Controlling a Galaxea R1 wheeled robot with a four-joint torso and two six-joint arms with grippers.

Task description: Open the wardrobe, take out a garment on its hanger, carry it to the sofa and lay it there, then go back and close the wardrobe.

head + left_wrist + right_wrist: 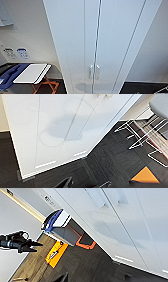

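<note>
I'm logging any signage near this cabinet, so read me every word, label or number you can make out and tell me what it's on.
No text can be read here.
Two small signs on the wall left of the wardrobe: lettering too blurred to read.
Orange sheet on the floor, with dark marks: too blurred to read.
Wardrobe doors and handles: plain white, no label or brand visible.

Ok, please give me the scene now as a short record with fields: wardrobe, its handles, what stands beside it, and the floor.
wardrobe: tall white cabinet with two plain doors, both shut, straight ahead in the head view
handles: pair of small white vertical handles, either side of the centre seam
beside it: white-topped folding stand with orange legs, on the wardrobe's left in the head view
floor: dark grey carpet
chairs: white wire-frame legs, in the left wrist view
</note>
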